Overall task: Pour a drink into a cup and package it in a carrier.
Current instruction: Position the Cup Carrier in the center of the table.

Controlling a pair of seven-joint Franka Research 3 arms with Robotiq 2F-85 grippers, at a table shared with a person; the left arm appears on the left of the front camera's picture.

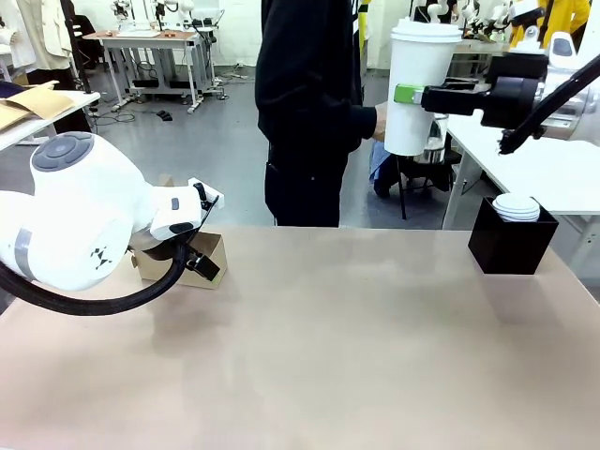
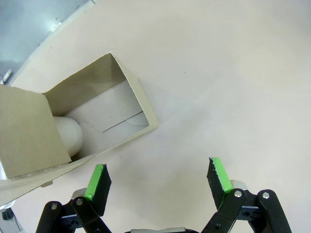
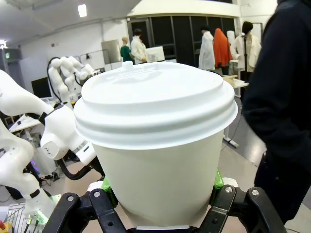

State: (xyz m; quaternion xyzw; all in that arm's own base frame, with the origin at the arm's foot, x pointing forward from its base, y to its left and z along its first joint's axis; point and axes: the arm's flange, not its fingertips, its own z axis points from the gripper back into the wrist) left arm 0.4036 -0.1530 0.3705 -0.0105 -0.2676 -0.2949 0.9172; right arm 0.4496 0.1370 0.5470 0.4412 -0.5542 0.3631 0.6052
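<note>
At the left, my left arm (image 1: 75, 225) bends low over the bench (image 1: 328, 356), above the one carrier (image 1: 211, 253), a brown cardboard piece standing near the bench's left edge. In my left wrist view, my left end effector (image 2: 158, 178) hangs above bare bench just beside that carrier (image 2: 141, 99). Its two green-padded fingers (image 2: 97, 182) are spread wide and there is nothing between them. One pale rounded shape (image 2: 68, 136) sits inside the cardboard; I cannot tell what it is. At the middle of the far side stands one person in black (image 1: 309, 103), with one hand (image 1: 379, 120) showing past the left side of the cup, behind it and away from it. Right of that, my right end effector (image 1: 412, 94) is clamped on the one white paper cup (image 1: 417, 112), holding it upright, high in the air above the bench, well apart from the carrier. The cup wears one white sip lid (image 1: 427, 31). My right wrist view shows the same cup (image 3: 160, 179) gripped between two green pads (image 3: 217, 180), one on each side of its wall, with the lid (image 3: 155, 102) seated on top and the person's dark sleeve (image 3: 284, 107) beside it. Farthest right on the bench is one black open-topped box (image 1: 511, 246) holding one stack of white lids (image 1: 516, 208); I cannot count the lids in it.
</note>
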